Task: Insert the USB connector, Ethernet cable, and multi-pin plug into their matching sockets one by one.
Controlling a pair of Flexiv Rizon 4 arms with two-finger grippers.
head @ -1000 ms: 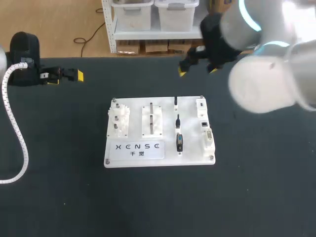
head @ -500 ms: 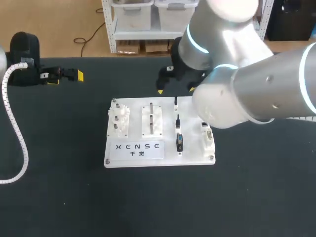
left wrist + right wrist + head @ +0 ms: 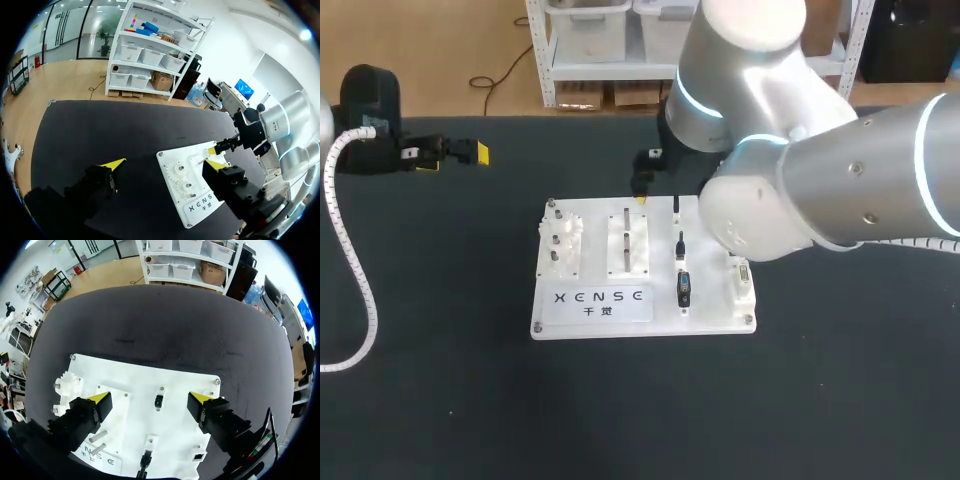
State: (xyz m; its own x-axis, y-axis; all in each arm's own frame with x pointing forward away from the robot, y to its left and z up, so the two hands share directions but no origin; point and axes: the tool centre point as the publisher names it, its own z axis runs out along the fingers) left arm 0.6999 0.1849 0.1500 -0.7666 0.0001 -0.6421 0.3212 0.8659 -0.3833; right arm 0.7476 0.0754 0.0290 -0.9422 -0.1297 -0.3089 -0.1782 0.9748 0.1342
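Right tool (image 3: pixel 150 399) released, hovering above white socket board (image 3: pixel 596 270), left tool (image 3: pixel 165 163) released over black tabletop (image 3: pixel 440 380)

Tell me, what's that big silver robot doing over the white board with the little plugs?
The right arm's gripper hovers open and empty over the far end of the flat white plastic board, above its row of small black plugs. Nothing has been picked up yet. The left arm's gripper sits at the far left of the black table, open too, well away from the board.
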